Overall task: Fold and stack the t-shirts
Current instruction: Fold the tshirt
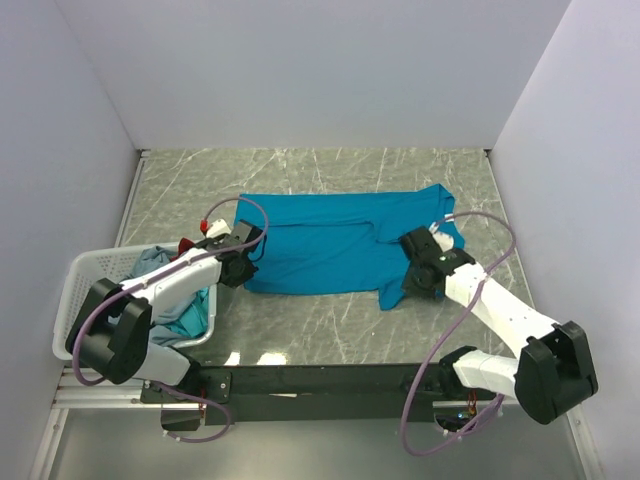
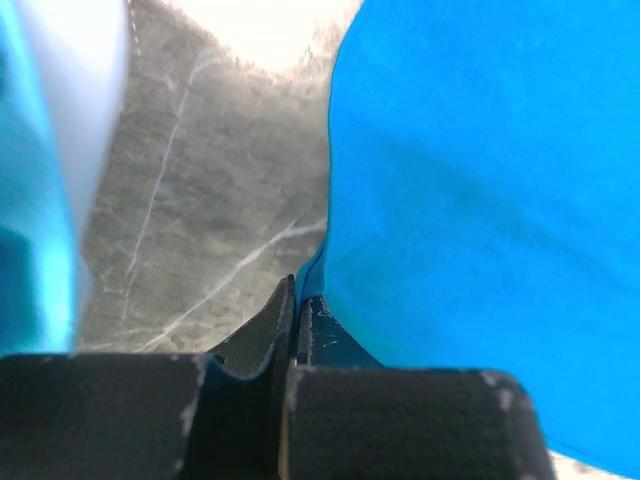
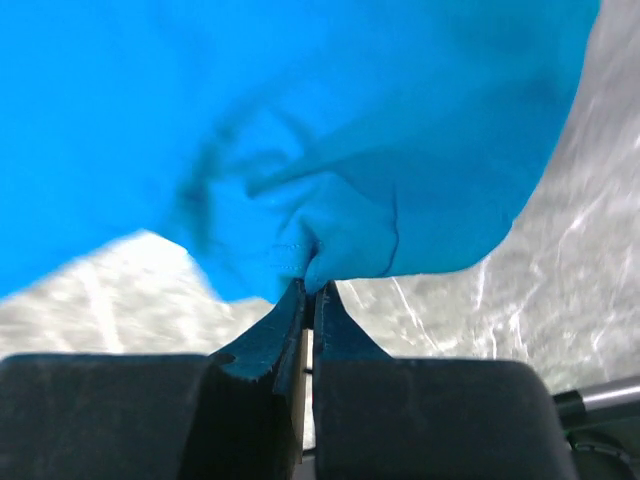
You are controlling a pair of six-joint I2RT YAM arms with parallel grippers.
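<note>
Blue t-shirt [image 1: 330,245] lay spread on the table [image 1: 330,170], just right of the basket [image 1: 82,278]. It looked partly folded lengthwise, with one sleeve sticking out at the end far from the basket. Cloth was thin and soft. Judged light and limp, with no shape of its own; likely to sag between two holds and to slide easily over the smooth marbled top. Best taken at a hem or corner, pinching a fold rather than a single layer, and lifting both ends together.

Left gripper [image 2: 296,300] was closed tight on the shirt's edge at the basket end; the cloth ran right into the tips. Right gripper [image 3: 310,290] was closed on a small bunched fold at the end far from the basket, beside the sleeve, and the cloth puckered at the bite.

More shirts [image 1: 160,270], grey-blue and teal, sat heaped in the basket, not yet folded.
</note>
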